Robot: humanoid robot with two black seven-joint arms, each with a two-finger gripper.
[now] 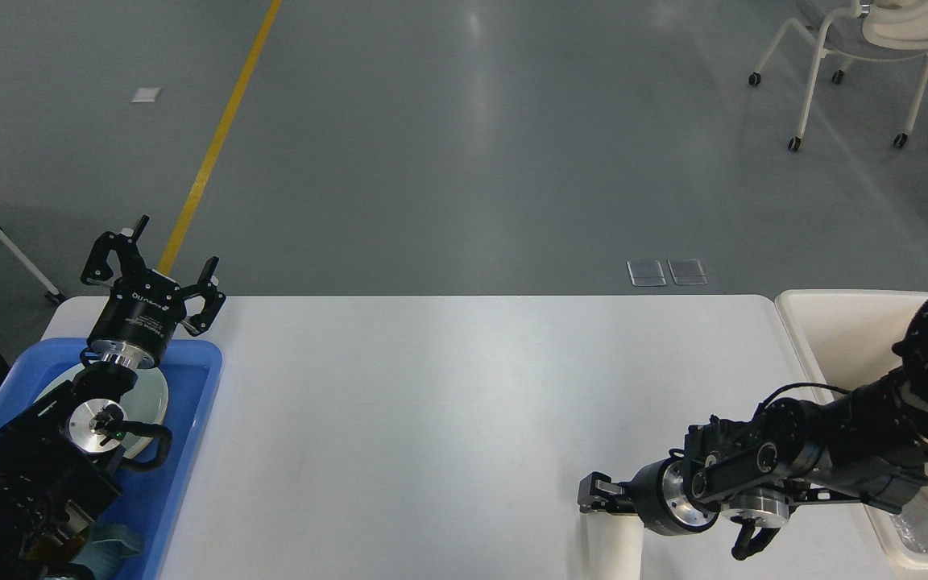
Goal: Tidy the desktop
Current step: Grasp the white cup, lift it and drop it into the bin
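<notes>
Desktop [448, 419] spanning center, tray [190, 451] on its left end, bin [834, 322] off its right end. Left gripper [154, 270] hanging spread open over tray's far edge. Right gripper [593, 495] near desktop's front edge, closed on a white cup. Desktop looking rigid, smooth, prob slippery; only a white cup on it to grab, by right gripper.

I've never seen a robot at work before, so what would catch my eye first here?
Two black arms frame a wide white desktop. On the left, one arm rises over a blue tray holding a pale plate, its left tool spread open. On the right, the other arm reaches in low beside a cream bin, its right tool at a white cup.
</notes>
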